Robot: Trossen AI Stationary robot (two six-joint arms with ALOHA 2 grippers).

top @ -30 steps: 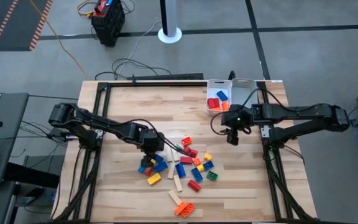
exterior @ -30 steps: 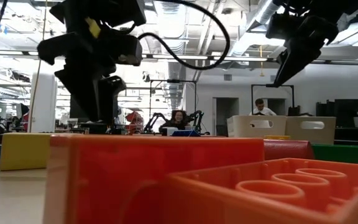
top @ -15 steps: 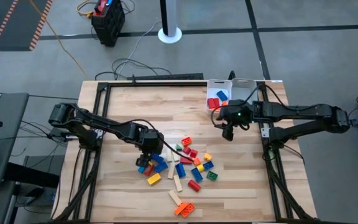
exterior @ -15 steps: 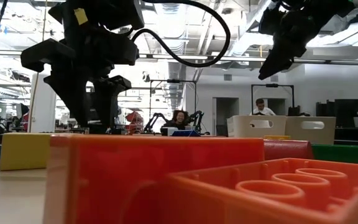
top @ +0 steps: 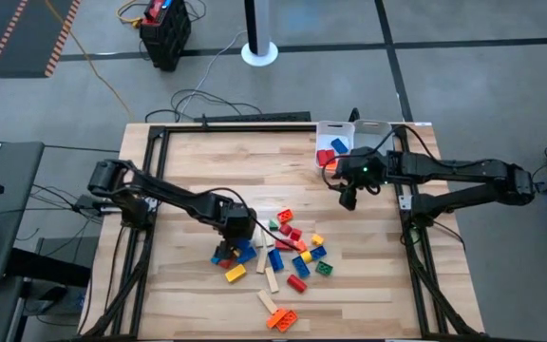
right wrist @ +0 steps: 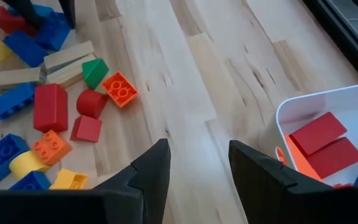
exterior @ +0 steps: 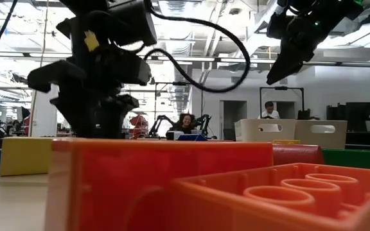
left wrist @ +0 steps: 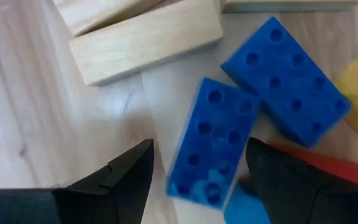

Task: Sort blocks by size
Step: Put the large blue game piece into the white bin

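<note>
Wooden table (top: 188, 161): we see left gripper (left wrist: 197, 168) spread wide astride a blue brick (left wrist: 213, 140), right gripper (right wrist: 194, 165) parted, empty.

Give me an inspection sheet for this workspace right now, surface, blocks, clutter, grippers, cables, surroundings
Surface: wooden table, bare wood apart from the pile and trays.
Job's things: blocks piled loosely at the table's middle, with pale wooden bars among them; red, blue and orange bricks already in a white tray at the far edge.
Clutter: nothing seen.
Grippers: left gripper open, low over the pile, fingers either side of a blue brick; right gripper open, empty, raised beside the tray.
Cables: black leads and an orange one on the floor behind the table.
Surroundings: black box, white post base; a person far off.
</note>
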